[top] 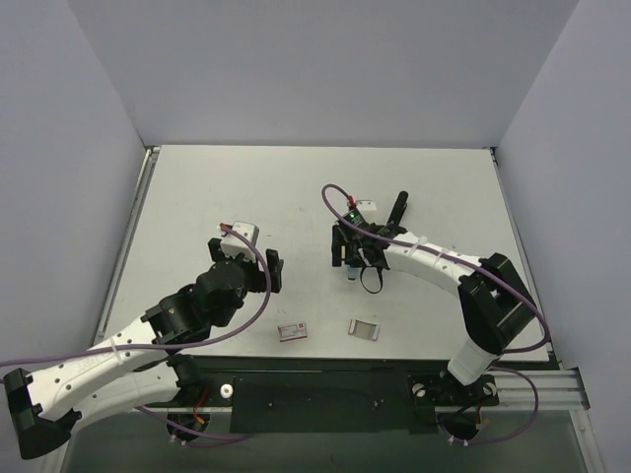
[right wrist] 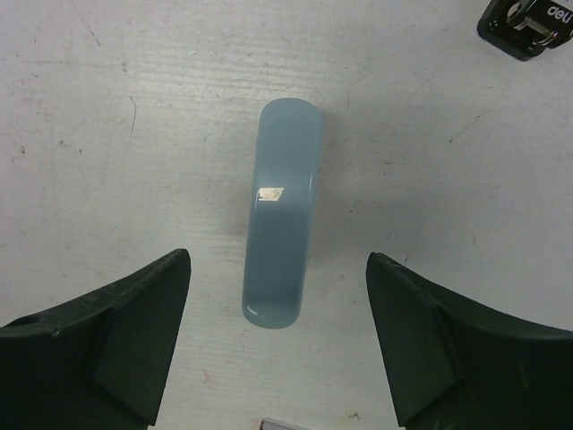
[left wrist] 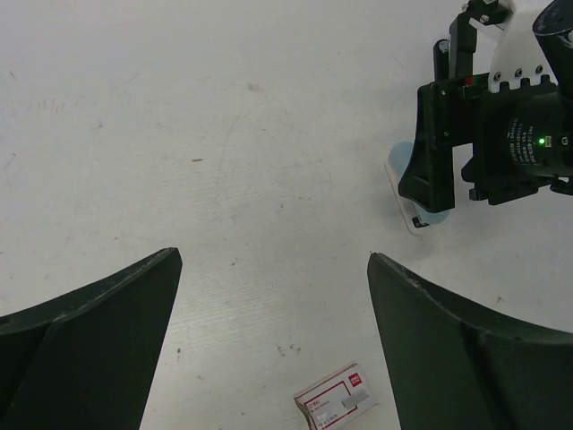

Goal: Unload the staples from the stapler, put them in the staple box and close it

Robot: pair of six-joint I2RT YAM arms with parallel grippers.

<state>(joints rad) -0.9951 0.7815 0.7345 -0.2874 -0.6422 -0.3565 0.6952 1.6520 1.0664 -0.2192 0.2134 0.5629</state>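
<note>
The stapler, pale blue and closed, lies flat on the white counter a little right of centre in the top view, directly under the right hand. In the right wrist view it runs from the upper part of the frame down through the middle, with a small shiny mark on its top. The right hand's two dark fingers stand one on each side of it, spread fairly wide, with bare counter between each finger and the stapler; it holds nothing.

A black tool with white lettering shows at the upper right corner of that view, apart from the stapler.

The left hand is at centre left of the top view, its fingers spread wide and empty over bare counter. A small red-and-white box lies at the bottom edge of the left wrist view. In the top view a small metal piece lies just right of the box, low in the frame.
</note>
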